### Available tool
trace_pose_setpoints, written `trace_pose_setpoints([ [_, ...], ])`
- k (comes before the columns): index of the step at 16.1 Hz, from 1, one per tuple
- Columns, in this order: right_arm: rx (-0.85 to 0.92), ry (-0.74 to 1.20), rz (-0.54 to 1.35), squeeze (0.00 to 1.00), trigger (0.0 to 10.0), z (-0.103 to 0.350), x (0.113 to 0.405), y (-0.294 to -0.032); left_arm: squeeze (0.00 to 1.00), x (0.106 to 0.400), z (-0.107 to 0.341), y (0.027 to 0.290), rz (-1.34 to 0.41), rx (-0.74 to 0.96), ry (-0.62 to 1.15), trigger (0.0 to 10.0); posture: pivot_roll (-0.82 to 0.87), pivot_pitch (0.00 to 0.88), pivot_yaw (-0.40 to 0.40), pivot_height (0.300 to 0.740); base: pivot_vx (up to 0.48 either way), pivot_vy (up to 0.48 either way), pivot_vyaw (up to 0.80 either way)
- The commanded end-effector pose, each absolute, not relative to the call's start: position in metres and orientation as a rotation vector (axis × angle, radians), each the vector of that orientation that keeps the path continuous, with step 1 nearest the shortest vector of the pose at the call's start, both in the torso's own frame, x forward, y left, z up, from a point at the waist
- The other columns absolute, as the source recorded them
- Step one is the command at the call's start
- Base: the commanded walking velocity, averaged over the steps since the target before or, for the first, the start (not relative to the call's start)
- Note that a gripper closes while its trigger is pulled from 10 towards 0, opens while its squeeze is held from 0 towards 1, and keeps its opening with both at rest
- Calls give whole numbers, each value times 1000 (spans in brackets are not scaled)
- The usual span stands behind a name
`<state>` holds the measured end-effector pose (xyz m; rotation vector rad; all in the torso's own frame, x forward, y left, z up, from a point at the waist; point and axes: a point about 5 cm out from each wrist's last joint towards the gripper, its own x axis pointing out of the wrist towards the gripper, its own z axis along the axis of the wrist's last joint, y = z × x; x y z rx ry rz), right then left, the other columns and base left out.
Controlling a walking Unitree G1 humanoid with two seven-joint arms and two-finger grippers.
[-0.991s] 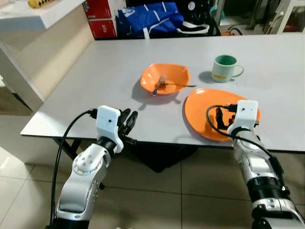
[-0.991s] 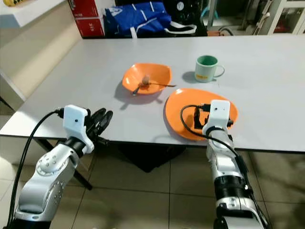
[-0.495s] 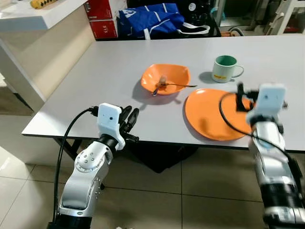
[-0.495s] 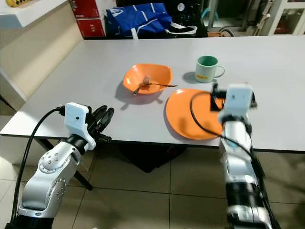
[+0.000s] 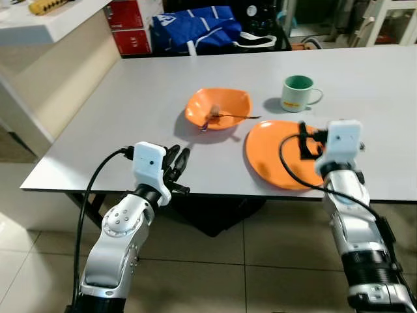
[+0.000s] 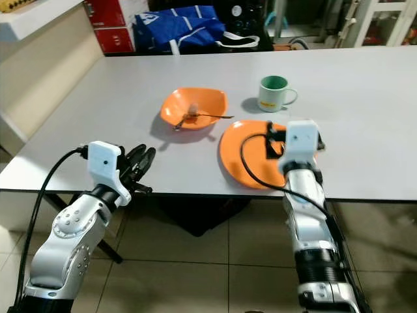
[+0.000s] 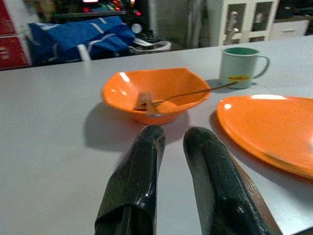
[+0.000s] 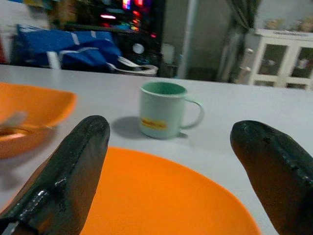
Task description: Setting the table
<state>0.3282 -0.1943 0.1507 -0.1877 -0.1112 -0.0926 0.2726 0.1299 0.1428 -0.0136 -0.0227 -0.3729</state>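
From where I stand, the setting looks partly laid. An orange plate (image 5: 287,155) lies flat near the front edge of the grey table (image 5: 117,104). Just behind the plate and toward the robot's left sits an orange bowl (image 5: 218,107) with a spoon (image 5: 228,117) resting in it, handle pointing toward the plate. Behind the plate stands a pale green mug (image 5: 296,93), apart from both dishes.

The right gripper (image 8: 176,171) hovers over the plate with its fingers spread wide and nothing between them, pointing toward the mug. The left gripper (image 7: 171,161) hangs at the table's front edge, to the left of the plate, fingers close together with a narrow gap and holding nothing.

I judge the dishes are out, but the mug and bowl are loosely grouped; the mug is probably the next piece to be brought beside the plate.
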Motion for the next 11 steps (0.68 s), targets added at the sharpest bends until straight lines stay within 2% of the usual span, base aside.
trace_pose_setpoints([
  [1, -191, -82, -64, 0, 10000, 147, 330, -189, 0, 271, 144, 137, -343, -2, -21, 10000, -207, 29, 106, 740, 0, 0, 0],
  [9, -195, -85, -26, 0, 10000, 148, 332, -178, 0, 275, 145, 134, -341, 20, -24, 10000, -214, 29, 115, 740, 0, 0, 0],
  [11, -190, -84, -27, 0, 10000, 147, 330, -177, 0, 276, 146, 134, -340, 21, -24, 10000, -217, 28, 124, 740, 263, -399, 0],
])
